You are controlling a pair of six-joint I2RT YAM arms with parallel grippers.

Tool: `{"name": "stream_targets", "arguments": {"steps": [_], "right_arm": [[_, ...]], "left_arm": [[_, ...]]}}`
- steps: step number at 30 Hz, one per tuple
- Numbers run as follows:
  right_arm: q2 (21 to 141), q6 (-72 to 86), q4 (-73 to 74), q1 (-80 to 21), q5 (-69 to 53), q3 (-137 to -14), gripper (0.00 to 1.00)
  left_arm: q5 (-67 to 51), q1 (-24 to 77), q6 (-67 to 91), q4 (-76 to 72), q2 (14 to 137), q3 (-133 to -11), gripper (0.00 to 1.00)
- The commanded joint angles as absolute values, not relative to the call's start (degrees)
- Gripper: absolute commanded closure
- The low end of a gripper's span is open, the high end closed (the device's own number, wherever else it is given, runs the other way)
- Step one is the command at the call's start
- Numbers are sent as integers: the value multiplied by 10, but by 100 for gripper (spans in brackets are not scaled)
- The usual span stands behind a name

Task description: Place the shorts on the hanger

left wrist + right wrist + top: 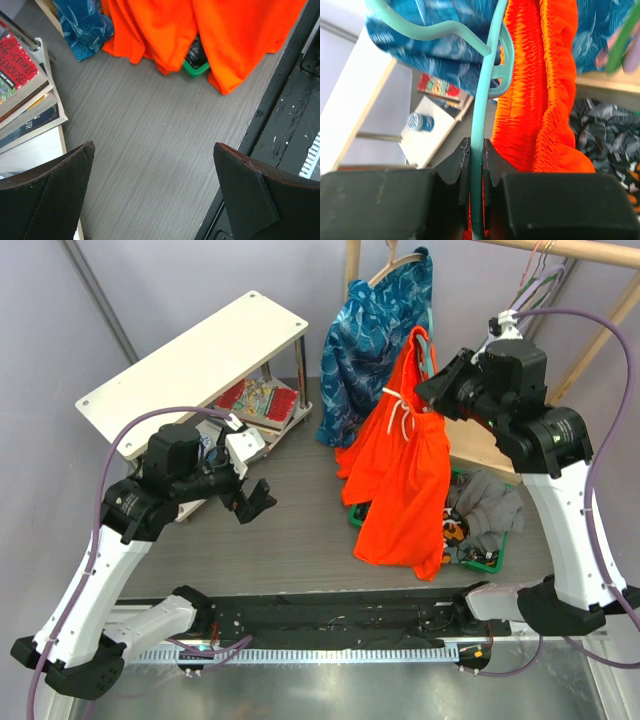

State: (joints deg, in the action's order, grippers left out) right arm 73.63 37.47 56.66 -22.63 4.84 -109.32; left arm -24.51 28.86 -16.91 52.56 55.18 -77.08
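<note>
Grey table (290, 540); green bin (488, 562), right, holds dark clothes (485, 505); left gripper (154, 147) spread; right gripper (476, 145) pinches the hanger (481, 100) bearing the shorts (405, 480).

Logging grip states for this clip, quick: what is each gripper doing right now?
Left gripper: open, holding nothing.
Right gripper: shut on the hanger, the shorts hanging beside it.

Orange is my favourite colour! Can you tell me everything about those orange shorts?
The shorts are bright orange-red soft cloth with a scrunchy elastic waistband and a white drawstring. They hang lengthwise from up beside the right gripper, which pinches the teal hanger right next to the waistband. Their leg ends hang above the table and over a green bin.
</note>
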Motion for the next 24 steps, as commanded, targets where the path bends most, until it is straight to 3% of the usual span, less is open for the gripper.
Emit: {"name": "stream_targets", "arguments": {"steps": [1, 14, 24], "right_arm": [[748, 411, 458, -224, 86, -1163, 99], [851, 475, 275, -225, 163, -1221, 99], [959, 511, 200, -225, 210, -1334, 99]], "left_arm": [[-258, 287, -165, 507, 541, -765, 0], [-275, 287, -169, 503, 524, -745, 0], [-280, 287, -185, 503, 500, -722, 0]]}}
